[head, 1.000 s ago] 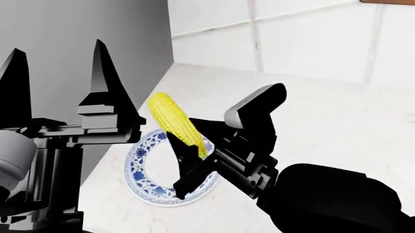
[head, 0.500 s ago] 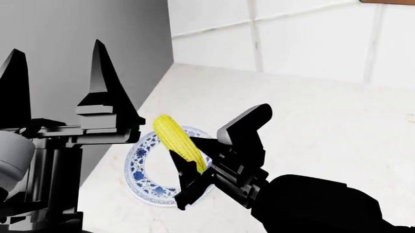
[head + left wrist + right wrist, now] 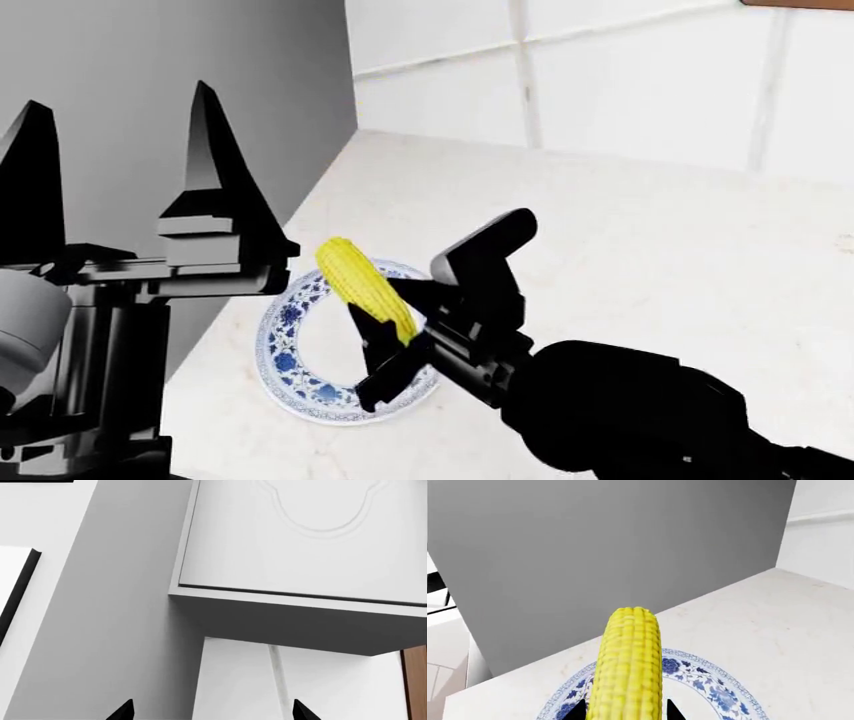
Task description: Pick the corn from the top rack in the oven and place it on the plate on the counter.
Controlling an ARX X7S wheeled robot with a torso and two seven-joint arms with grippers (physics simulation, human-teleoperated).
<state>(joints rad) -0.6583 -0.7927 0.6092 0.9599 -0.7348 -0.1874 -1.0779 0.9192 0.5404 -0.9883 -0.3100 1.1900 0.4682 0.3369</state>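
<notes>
The yellow corn point(image 3: 363, 280) is tilted in my right gripper point(image 3: 396, 312), which is shut on its near end. Its far end points up and left over the blue-patterned white plate point(image 3: 284, 352). In the right wrist view the corn point(image 3: 628, 670) runs straight out between the black fingertips point(image 3: 579, 711), above the plate point(image 3: 710, 682) on the white counter point(image 3: 760, 610). My left gripper point(image 3: 118, 95) stands at the left, pointing up, open and empty. Its fingertips point(image 3: 124, 710) show wide apart against the wall. The oven and its top rack are out of view.
The plate sits near the left end of the counter point(image 3: 641, 250). A tall grey side panel point(image 3: 160, 60) rises just left of it, and a white tiled wall point(image 3: 601, 70) runs along the back. An upper cabinet point(image 3: 300, 530) hangs overhead.
My right gripper has come down and slid left with the corn, bringing it from higher up to just over the plate. The left arm has not moved.
</notes>
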